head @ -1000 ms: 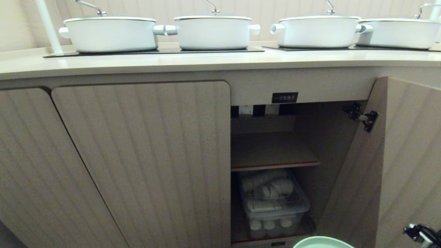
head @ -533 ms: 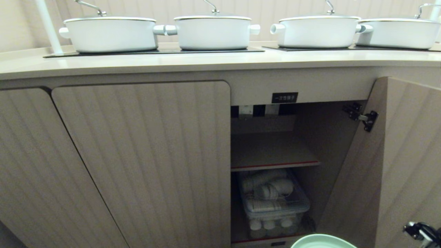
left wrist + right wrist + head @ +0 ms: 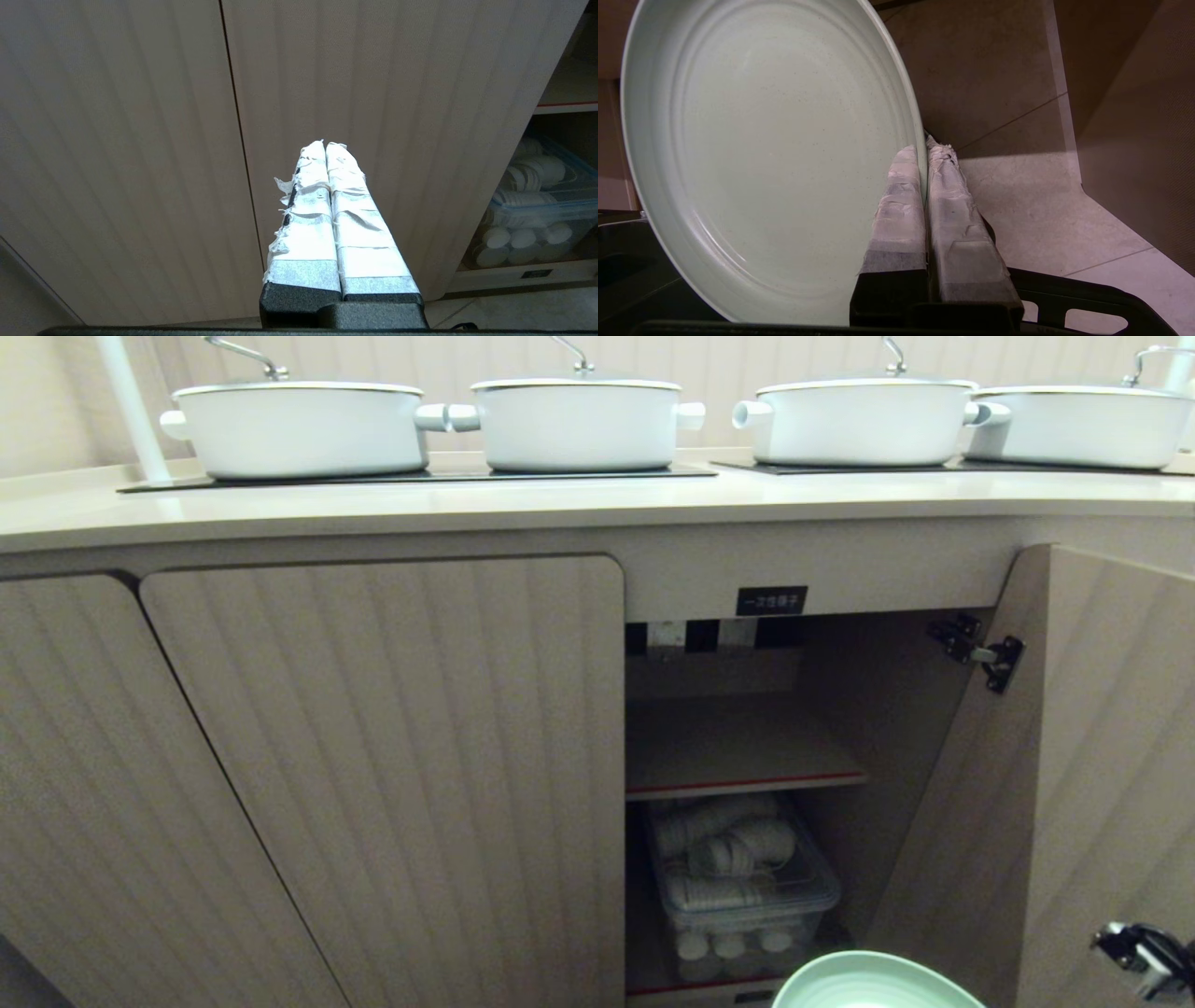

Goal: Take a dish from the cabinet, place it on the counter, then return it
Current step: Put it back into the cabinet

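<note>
- One round mint-green glossy dish [image 3: 770, 154] is pinched at its rim by the right gripper [image 3: 924, 149]; tape-wrapped fingers [image 3: 901, 196] are clamped on the edge.
- Dish [image 3: 873, 985] sits low at the near edge of the head view, outside the cabinet, in front of the open bay.
- Left gripper [image 3: 325, 145] is parked facing the closed ribbed beige door [image 3: 373, 93], jaws pressed together, holding nothing.
- Low beige ribbed cabinet [image 3: 373, 756] has its right door [image 3: 1102, 756] swung open; wooden shelf [image 3: 728, 747] looks bare, with a clear plastic bin [image 3: 747, 887] of white items below.
- Step, as I read it: dish is out, carry phase.
- Next move needs a lift to clear the lip of the long cream-beige counter [image 3: 560, 504], then a flat set-down in front of the four white lidded pots [image 3: 579, 425].
</note>
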Motion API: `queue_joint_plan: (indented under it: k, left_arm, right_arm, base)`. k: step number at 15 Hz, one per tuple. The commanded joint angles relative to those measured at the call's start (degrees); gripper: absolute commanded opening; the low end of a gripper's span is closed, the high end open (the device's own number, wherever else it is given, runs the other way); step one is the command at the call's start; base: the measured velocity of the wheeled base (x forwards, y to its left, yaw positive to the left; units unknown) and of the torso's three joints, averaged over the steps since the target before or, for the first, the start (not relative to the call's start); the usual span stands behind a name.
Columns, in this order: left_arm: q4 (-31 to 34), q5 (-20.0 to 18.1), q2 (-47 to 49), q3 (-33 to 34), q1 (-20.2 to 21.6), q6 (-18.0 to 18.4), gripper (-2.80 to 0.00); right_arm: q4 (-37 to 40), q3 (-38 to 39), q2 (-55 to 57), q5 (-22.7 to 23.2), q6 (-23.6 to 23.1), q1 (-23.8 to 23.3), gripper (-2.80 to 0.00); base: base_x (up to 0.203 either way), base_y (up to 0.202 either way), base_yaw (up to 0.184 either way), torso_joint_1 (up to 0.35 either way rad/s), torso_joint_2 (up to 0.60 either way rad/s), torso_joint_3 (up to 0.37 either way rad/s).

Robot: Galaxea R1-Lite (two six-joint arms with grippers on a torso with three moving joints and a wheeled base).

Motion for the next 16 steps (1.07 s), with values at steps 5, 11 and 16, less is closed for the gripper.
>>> queue_joint_plan:
  k: [5, 11, 16]
  left_arm:
    - [0.0, 0.0, 0.0, 0.0, 0.0, 0.0, -2.80]
    - [0.0, 0.0, 0.0, 0.0, 0.0, 0.0, -2.80]
    - [0.0, 0.0, 0.0, 0.0, 0.0, 0.0, -2.80]
  right_arm:
    - [0.1, -0.1, 0.0, 0.1, 0.2, 0.1, -2.80]
    - [0.6, -1.5, 0.1, 0.1, 2.2, -0.1, -2.80]
    - [2.5, -5.2, 2.5, 0.3, 3.8, -0.1, -2.80]
  base:
    - [0.000, 0.000, 0.000, 0.000, 0.00, 0.000]
    - [0.000, 0.000, 0.000, 0.000, 0.00, 0.000]
    - [0.000, 0.000, 0.000, 0.000, 0.00, 0.000]
